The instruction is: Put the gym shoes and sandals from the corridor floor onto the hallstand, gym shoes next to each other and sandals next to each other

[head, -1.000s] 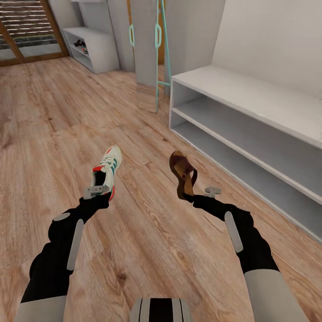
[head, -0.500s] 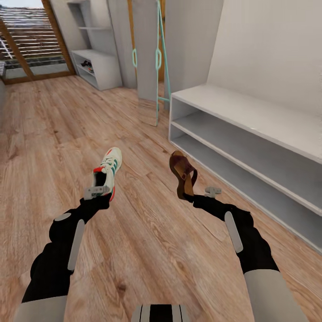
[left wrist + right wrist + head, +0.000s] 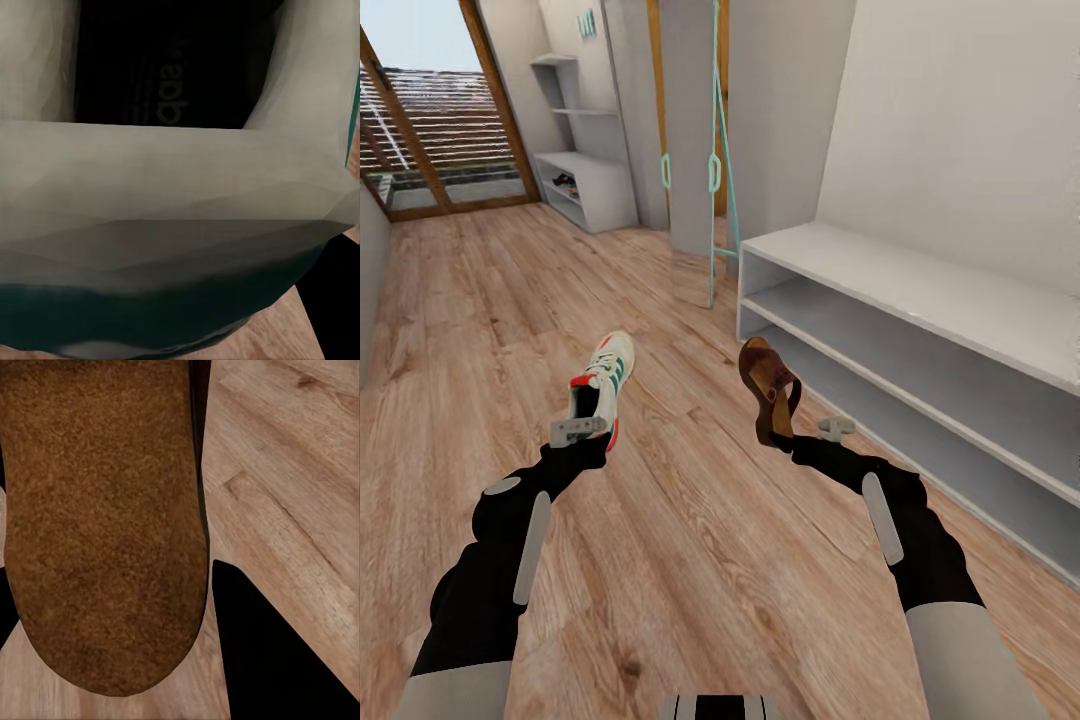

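Gripper work first, from the head view: the left gripper (image 3: pixel 578 430), lower left of centre, is clamped on the heel of a white lace-up gym shoe with green side stripes and red-orange heel patch (image 3: pixel 603 381), held toe-away above the light brown wood-plank corridor floor (image 3: pixel 690 540). At centre, the right gripper (image 3: pixel 805 432) grips the heel end of a dark brown strappy leather sandal with a tan footbed (image 3: pixel 766 387), standing it nearly upright. Along the right edge of the frame runs the wide pale grey hallstand with two long open shelves (image 3: pixel 920 300), near the sandal but not touching it.

From the left wrist view, the gym shoe's pale collar (image 3: pixel 172 195) and dark insole sit close against the lens; the jaws themselves cannot be made out.

From the right wrist view, the sandal's brown sole (image 3: pixel 97 510) hangs over the floor planks (image 3: pixel 277 472).

Judged from this, the carry step is in hand: one shoe per arm, neither yet racked. Next calls for closing on the hallstand and lowering each onto a shelf, leaving room beside each for its partner.
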Motion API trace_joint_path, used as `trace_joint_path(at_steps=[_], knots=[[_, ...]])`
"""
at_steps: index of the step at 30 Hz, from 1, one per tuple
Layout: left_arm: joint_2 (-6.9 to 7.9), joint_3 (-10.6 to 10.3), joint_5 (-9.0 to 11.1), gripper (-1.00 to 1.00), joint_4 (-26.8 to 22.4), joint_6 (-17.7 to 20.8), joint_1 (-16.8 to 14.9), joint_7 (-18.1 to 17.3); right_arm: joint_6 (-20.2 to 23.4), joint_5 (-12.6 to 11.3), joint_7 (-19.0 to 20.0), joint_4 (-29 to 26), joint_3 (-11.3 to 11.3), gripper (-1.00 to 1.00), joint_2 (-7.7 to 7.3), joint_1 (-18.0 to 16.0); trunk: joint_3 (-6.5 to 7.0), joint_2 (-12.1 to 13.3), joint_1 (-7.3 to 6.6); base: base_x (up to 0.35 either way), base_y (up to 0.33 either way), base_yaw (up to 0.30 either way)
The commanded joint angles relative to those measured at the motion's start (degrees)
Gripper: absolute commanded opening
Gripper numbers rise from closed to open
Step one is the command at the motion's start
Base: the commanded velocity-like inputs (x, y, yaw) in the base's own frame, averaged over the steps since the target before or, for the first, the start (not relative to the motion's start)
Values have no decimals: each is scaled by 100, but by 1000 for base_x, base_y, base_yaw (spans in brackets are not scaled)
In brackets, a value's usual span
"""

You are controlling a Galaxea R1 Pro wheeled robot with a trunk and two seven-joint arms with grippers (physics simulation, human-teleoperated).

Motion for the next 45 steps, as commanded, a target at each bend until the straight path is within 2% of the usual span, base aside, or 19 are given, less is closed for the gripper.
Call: trace_joint_path(at_steps=[1, 26, 36, 45], knots=[[-6, 16, -7, -100, -6, 32, -4, -40, 54, -38, 5, -3, -18, -100, 6, -4, 5, -2, -1, 0, 0, 0], [-6, 13, -4, -100, 5, 32, -4, -40, 53, -38, 5, -3, -18, -100, 6, -2, 239, -2, -1, 6, 0, 0], [-6, 9, 2, -100, 59, 32, -4, -43, 53, -39, 5, -3, -18, -100, 6, -4, 333, -2, -1, 296, 0, 10], [-6, 7, 2, -100, 64, 32, -4, -44, 55, -39, 5, -3, -18, -100, 6, -1, 402, -2, -1, 346, 0, 187]])
